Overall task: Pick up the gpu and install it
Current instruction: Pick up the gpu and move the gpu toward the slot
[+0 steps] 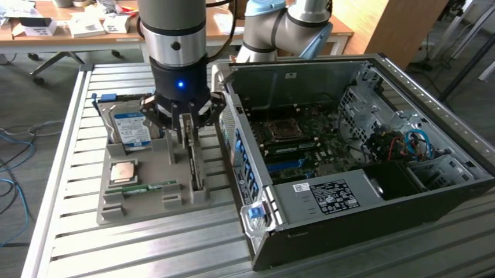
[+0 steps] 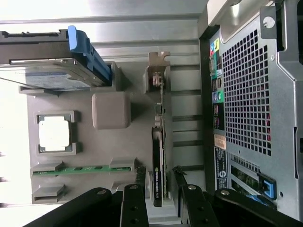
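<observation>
The gpu [image 1: 196, 165] is a thin dark card standing on edge in a slot of the grey holder [image 1: 147, 200]. In the wrist view the gpu [image 2: 158, 142] runs lengthwise, with its silver bracket [image 2: 158, 66] at the far end. My gripper [image 1: 185, 128] hangs straight down over the card's end nearest the front of the table. The gripper [image 2: 158, 174] is open, one finger on each side of the card's edge, with a small gap on both sides. The open computer case [image 1: 348, 150] lies on its side at the exterior view's right, its motherboard [image 1: 294, 145] exposed.
The holder also carries a hard drive [image 1: 130, 127] with a blue-white label, a processor chip [image 1: 124, 172] and a green memory stick [image 1: 143, 187]. The case's rear panel [image 2: 246, 94] stands close beside the card. All of it rests on a slatted metal table [image 1: 69, 191].
</observation>
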Controlling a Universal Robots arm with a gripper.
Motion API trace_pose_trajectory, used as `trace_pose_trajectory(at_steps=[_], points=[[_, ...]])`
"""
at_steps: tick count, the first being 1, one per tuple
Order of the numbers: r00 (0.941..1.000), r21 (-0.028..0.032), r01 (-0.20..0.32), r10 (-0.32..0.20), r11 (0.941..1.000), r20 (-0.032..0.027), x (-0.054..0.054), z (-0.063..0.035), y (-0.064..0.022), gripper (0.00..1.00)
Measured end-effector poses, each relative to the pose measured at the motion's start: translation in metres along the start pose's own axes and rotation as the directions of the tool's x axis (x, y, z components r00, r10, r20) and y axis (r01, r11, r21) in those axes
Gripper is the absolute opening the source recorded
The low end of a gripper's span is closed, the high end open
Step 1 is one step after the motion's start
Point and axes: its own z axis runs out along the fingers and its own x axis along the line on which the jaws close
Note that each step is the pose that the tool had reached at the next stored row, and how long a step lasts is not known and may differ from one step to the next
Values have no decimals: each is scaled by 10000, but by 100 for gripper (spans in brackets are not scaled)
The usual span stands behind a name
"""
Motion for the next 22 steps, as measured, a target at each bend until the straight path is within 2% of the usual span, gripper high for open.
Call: trace_pose_trajectory(at_steps=[6, 8, 9, 12, 22], points=[[10000, 0, -1, 1, 10000, 0, -1, -1, -15, 36], [10000, -1, -1, 1, 10000, 0, -1, -1, -15, 37], [10000, 0, -1, 1, 10000, 0, -1, -1, -15, 43], [10000, -3, -1, 1, 10000, 1, -1, 4, -15, 43], [10000, -1, -1, 1, 10000, 0, 3, 177, -26, 43]])
